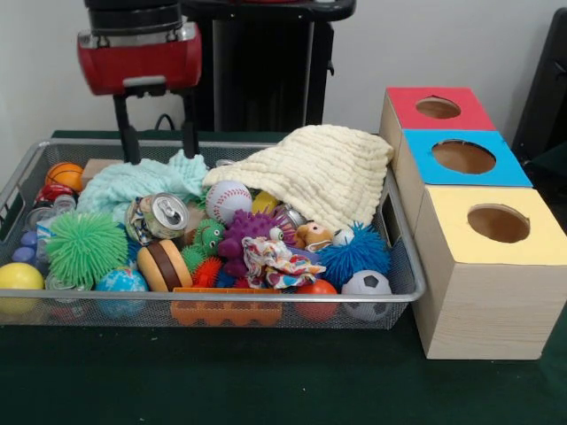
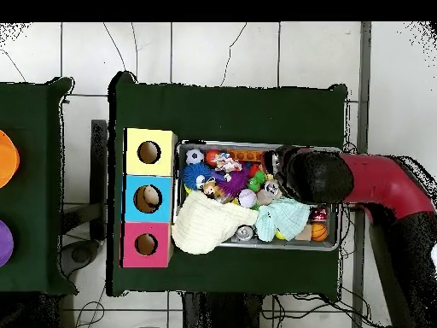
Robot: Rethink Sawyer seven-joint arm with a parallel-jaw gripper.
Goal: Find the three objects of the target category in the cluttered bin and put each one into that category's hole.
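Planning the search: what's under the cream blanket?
The cream blanket partly covers a yellow ball at its edge; anything deeper is hidden.

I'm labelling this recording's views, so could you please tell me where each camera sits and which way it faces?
Front view: sits across the table well above bin height, facing the bin, the three boxes and the wall behind; shows the gripper hanging over the bin's far left corner, jaws apart.
Overhead view: sits above, looking straight down at the table and tiled floor; shows the red and black arm reaching in from the right.
Both share the bin, the boxes, the yellow cloth and the toys.
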